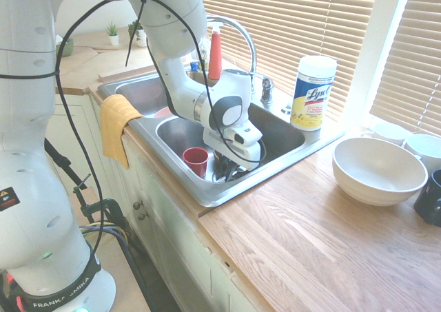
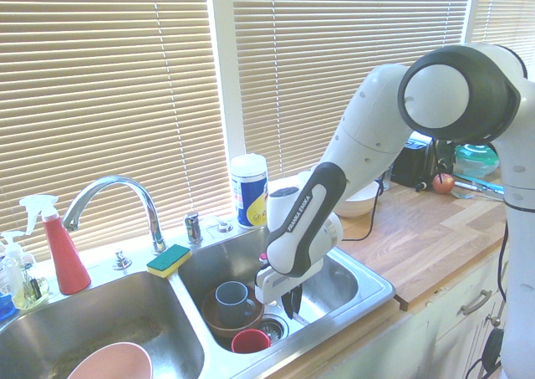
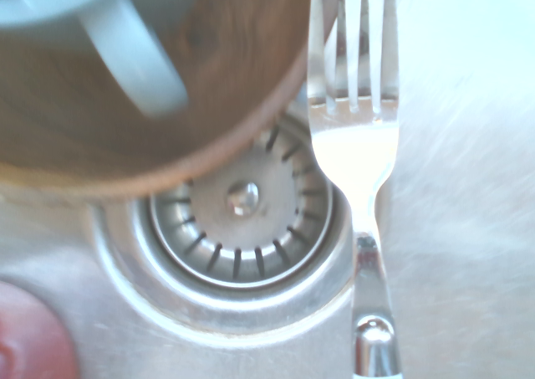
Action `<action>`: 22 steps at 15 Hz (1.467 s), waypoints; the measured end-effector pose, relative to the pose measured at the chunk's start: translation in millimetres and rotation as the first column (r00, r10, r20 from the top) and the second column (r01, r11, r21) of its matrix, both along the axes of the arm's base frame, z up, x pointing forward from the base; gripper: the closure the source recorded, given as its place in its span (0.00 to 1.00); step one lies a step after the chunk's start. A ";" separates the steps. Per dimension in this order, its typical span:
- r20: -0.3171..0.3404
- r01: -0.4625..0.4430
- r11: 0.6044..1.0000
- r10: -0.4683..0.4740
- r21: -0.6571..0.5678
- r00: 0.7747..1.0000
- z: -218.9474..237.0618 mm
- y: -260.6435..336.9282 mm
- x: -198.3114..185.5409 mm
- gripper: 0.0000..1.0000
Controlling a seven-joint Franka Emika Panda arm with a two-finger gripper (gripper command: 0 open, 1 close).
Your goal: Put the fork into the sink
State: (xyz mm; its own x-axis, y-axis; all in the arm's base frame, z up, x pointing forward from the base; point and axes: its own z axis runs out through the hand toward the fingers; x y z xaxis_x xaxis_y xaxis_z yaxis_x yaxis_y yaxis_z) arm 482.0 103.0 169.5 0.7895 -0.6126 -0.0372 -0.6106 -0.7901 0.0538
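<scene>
The sink [image 1: 207,196] [image 2: 370,302] is a steel double basin. My gripper [image 1: 231,169] [image 2: 291,302] hangs low inside its right basin, fingers drawn together, shut. In the wrist view the fork [image 3: 351,145] shows close up, its silver tines beside the round drain [image 3: 242,199] and its neck running to the picture's bottom edge. The second exterior view shows the fork's handle at my fingers, but I cannot tell whether it is held. A brown bowl [image 2: 219,316] [image 3: 167,103] holding a grey-blue mug [image 2: 231,295] sits beside the drain. A red cup [image 1: 196,160] [image 2: 250,340] stands close to the gripper.
A pink bowl [image 2: 113,362] lies in the left basin. Faucet [image 2: 117,195], sponge [image 2: 169,259] and red spray bottle [image 2: 63,249] line the sink's back. A wipes canister [image 1: 313,91], a big white bowl [image 1: 377,169] and a yellow cloth [image 1: 117,126] surround it.
</scene>
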 end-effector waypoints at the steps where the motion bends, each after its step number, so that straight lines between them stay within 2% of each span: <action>1: -0.010 0.003 1.000 -0.003 -0.005 1.000 -9.3 -1.7 -1.7 1.00; 2: -0.019 0.008 1.000 -0.008 -0.009 1.000 -17.1 -4.1 -3.2 0.00; 6: -0.049 0.031 0.999 -0.032 -0.010 0.998 -39.9 -6.3 -9.8 0.00; 16: -0.027 0.066 0.998 -0.066 0.000 0.997 -37.9 -11.2 -5.9 0.00; 19: 0.027 0.073 0.997 -0.073 0.007 0.997 0.4 -18.6 6.6 0.00; 22: 0.076 0.041 0.999 -0.042 0.018 0.996 80.3 -28.4 14.2 0.00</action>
